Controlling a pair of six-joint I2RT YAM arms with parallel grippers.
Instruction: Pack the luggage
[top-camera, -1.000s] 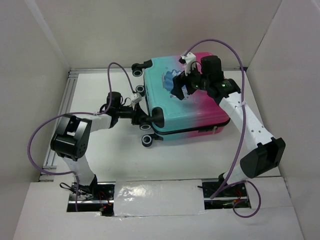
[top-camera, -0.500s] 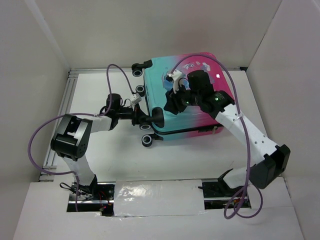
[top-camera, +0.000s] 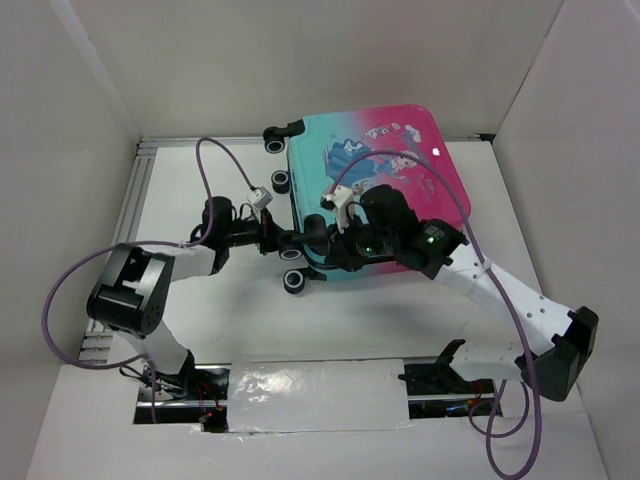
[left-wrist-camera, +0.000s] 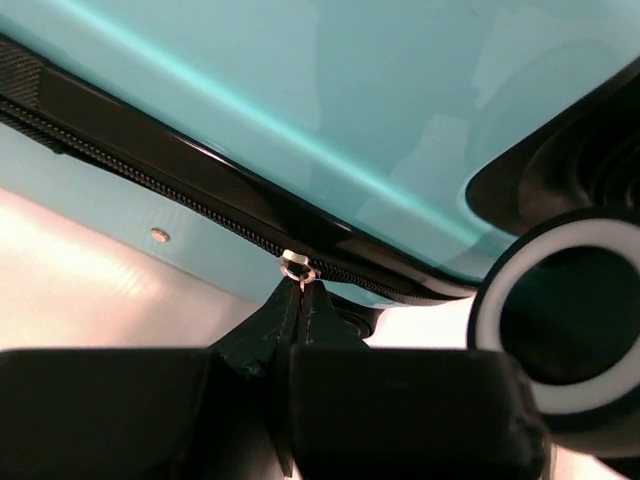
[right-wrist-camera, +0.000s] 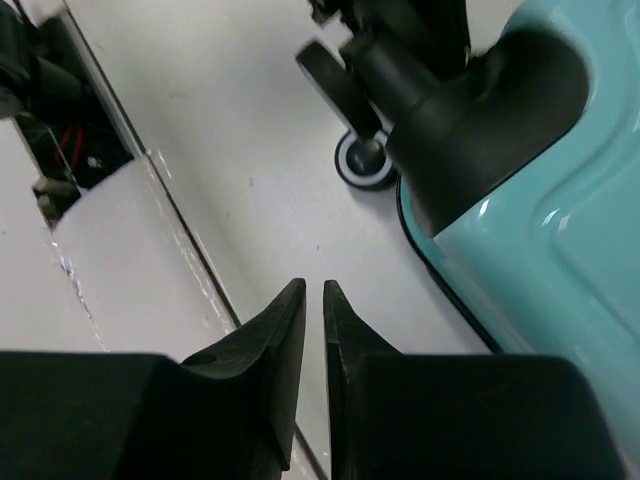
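The luggage (top-camera: 385, 165) lies closed on the white table, its shell fading from teal to pink, wheels pointing left. My left gripper (top-camera: 291, 240) is at its near-left corner. In the left wrist view that gripper (left-wrist-camera: 300, 291) is shut on the small metal zipper pull (left-wrist-camera: 296, 267), under the black zipper line of the teal shell (left-wrist-camera: 300, 80). My right gripper (top-camera: 336, 256) hangs over the luggage's near-left edge. In the right wrist view it (right-wrist-camera: 313, 291) is nearly shut, with a thin slit and nothing in it, above bare table beside the teal corner (right-wrist-camera: 560, 260).
A black wheel (top-camera: 294, 283) sticks out close to both grippers, seen also as a wheel (right-wrist-camera: 362, 160) in the right wrist view. White walls box in the table. An aluminium rail (top-camera: 118, 250) runs along the left. A foil strip (top-camera: 320, 395) covers the near edge.
My right arm has swung down from above the lid to the near-left corner, its jaws closing. The left gripper has closed on the zipper pull and shifted slightly left.
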